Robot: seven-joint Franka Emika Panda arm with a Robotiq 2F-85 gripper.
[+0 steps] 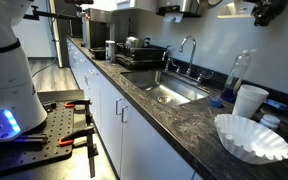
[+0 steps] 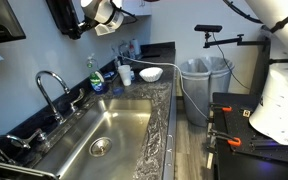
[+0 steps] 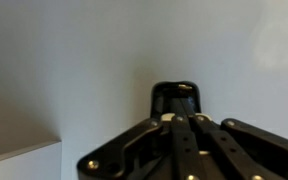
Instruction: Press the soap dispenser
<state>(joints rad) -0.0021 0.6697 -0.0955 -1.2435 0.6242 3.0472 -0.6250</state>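
Observation:
The soap dispenser [image 2: 66, 17] is a dark box on the wall above the sink, at the top edge in both exterior views [image 1: 180, 8]. My gripper [image 2: 104, 14] hangs high beside it, on the side toward the robot base, with a small gap between them; it also shows in an exterior view [image 1: 267, 11]. In the wrist view the black fingers [image 3: 176, 92] are together and hold nothing, pointing at the black dispenser on a plain white wall. The dispenser shows in the wrist view.
Below are a steel sink [image 2: 134, 108] and a chrome tap [image 2: 52, 86] set in a dark stone counter [image 1: 184, 125]. A tall clear bottle with blue liquid [image 2: 97, 76], white cups [image 1: 250, 100] and a bowl of paper filters [image 1: 252, 138] stand nearby. Bins [image 2: 199, 80] stand on the floor.

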